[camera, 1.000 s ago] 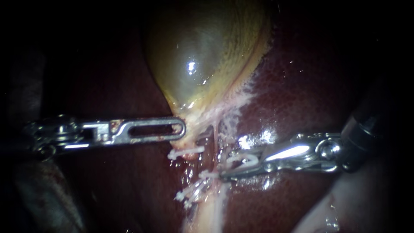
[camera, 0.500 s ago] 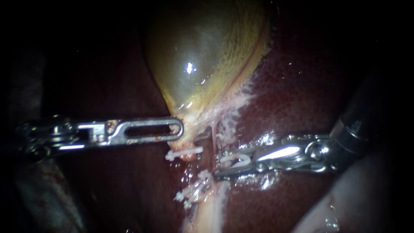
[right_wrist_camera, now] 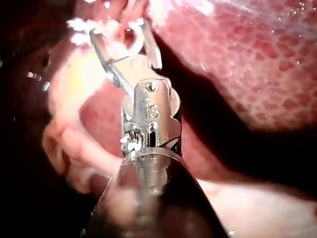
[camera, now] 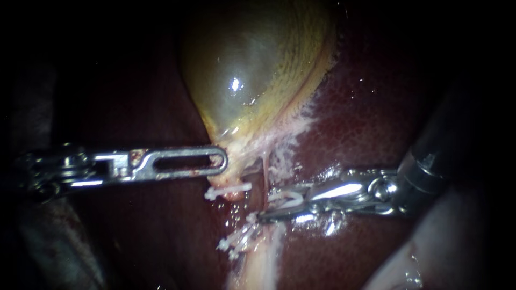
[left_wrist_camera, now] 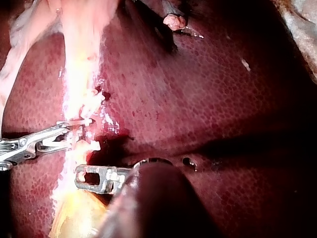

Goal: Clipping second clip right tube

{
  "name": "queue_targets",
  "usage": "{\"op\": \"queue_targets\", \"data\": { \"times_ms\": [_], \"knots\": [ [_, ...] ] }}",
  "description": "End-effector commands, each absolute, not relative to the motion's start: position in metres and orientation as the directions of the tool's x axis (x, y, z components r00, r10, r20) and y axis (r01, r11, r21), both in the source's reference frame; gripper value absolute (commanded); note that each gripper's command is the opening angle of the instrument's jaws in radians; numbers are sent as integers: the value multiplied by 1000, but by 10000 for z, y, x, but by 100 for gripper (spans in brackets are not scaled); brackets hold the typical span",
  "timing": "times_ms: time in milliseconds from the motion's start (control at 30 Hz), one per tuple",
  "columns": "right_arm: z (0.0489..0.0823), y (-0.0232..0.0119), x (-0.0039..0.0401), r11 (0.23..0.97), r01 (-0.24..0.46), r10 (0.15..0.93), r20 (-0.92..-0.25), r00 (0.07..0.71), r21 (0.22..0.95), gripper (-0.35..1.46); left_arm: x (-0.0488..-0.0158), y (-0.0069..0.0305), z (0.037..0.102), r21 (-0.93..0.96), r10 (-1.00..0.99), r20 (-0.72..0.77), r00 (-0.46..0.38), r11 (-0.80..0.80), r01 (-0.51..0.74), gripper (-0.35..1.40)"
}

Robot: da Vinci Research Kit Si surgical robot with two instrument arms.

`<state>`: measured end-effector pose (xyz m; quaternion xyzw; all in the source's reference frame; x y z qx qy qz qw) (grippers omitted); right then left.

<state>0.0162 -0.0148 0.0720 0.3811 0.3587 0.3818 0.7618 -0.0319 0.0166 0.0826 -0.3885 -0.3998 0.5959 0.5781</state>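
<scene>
The yellow-green gallbladder (camera: 252, 70) lies on the dark red liver (camera: 371, 107). My left instrument (camera: 217, 161) comes in level from the left, its slotted jaws shut on the gallbladder's narrow lower end; the left wrist view shows it there too (left_wrist_camera: 86, 176). My right instrument (camera: 271, 207) reaches in from the right, its jaws holding a white clip (camera: 290, 200) and straddling the thin pink right tube (camera: 264, 177). The right wrist view has that tube (right_wrist_camera: 128, 30) between the spread jaws. White clips sit on the left tube (camera: 228, 190) and lower down (camera: 236, 240).
Pale stringy tissue (camera: 285, 145) fans out beneath the gallbladder. A whitish band (camera: 258, 268) runs down from the clips. Liver surrounds the site on both sides, wet and glistening near the right instrument (left_wrist_camera: 74, 134). The view's edges are dark.
My right instrument has slid left, bringing its clip-bearing jaws around the right tube, and the jaws look narrower. The left instrument has drifted slightly left, still holding.
</scene>
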Motion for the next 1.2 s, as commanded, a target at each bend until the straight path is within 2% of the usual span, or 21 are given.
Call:
{"op": "queue_targets", "data": {
  "times_ms": [33, 400, 1200],
  "knots": [
    [721, -148, 163, 418, -309, 855, -255, 451, 854, 49, -320, 166, 825, -926, 1000, -1, -30, -12, -379, -35],
    [731, -148, 173, 419, -314, 857, -257, 447, 852, 47, -320, 166, 824, -925, 1000, 0, -30, -11, -379, -35],
    [742, -158, 181, 291, -381, 913, -136, 384, 878, 27, -320, 166, 824, -925, 1000, 0, -29, -11, -379, -35]
  ]
}}
